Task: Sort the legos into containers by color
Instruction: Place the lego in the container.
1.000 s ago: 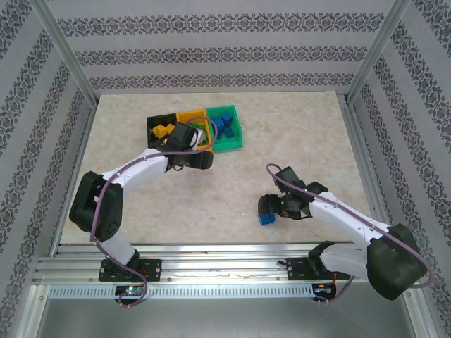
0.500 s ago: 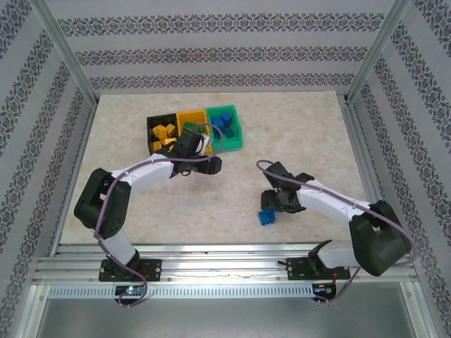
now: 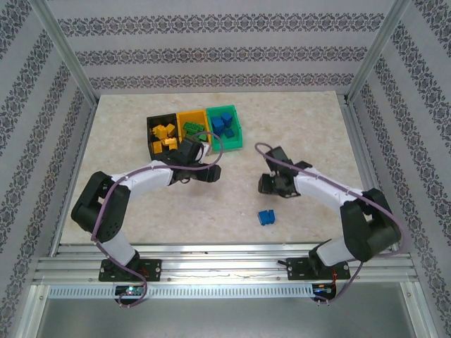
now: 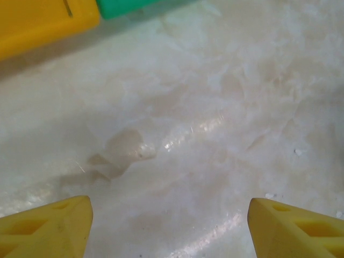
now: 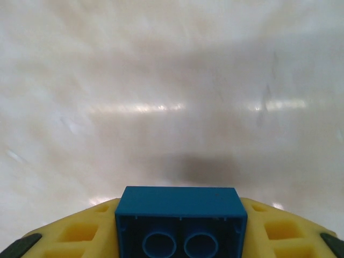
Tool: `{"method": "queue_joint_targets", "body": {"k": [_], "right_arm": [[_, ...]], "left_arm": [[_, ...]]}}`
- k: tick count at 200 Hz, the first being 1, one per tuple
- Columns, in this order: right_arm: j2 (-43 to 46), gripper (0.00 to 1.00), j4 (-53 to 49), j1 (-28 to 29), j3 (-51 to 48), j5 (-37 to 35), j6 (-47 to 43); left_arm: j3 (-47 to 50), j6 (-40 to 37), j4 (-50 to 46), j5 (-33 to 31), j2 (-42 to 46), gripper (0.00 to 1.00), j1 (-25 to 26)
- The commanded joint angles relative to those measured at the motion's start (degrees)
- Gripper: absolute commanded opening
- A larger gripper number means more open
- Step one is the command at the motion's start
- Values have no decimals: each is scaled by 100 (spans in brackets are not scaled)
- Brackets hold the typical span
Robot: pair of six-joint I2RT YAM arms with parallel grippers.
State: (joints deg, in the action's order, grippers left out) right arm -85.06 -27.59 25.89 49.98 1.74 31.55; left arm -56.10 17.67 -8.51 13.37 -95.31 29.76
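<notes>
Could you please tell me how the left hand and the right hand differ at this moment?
The left hand is open, with nothing between its fingers; the right hand is shut on a blue brick. The left hand sits close to the bins, while the right hand is over bare table, farther from them. Both hands have yellow fingers.

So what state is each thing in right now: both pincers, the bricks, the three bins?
Left pincer: open, empty.
Right pincer: shut on a small blue studded plastic brick.
Other blue plastic brick: loose on the table, apart from both pincers.
Black open-top plastic bin: holds yellow bricks.
Yellow-orange plastic bin: holds green bricks.
Green plastic bin: holds blue bricks.
</notes>
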Motion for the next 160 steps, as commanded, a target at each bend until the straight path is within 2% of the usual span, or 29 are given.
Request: {"method": "queue_joint_targets", "body": {"k": [1,24,51,68,91,124,151,160], "right_arm": [[-607,38,658,-93,953,374,-350],[-1541,41,909,-72,2199,632,-447],[-2710,45,882,-39,3844,781,-500],[-3377,55,775,-61,4814,717,-576],[-3989,70,433,-100,5806,1058,-609],[-3590,74,627,-51,5368,1003,-667],[-2738,74,798,-172,4260,1118,-722],[-2363,74,808,-230,3805,1145,-734]], "left_arm": [[404,231,269,-155,383,76,197],[1055,724,883,-46,683,75,218],[1319,896,1065,-202,751,75,362],[1260,905,961,-215,709,75,480],[1116,772,827,-349,731,75,757],[861,683,719,-330,660,76,1042],[588,666,716,-178,507,76,1360],[441,643,530,-359,437,76,1479]]}}
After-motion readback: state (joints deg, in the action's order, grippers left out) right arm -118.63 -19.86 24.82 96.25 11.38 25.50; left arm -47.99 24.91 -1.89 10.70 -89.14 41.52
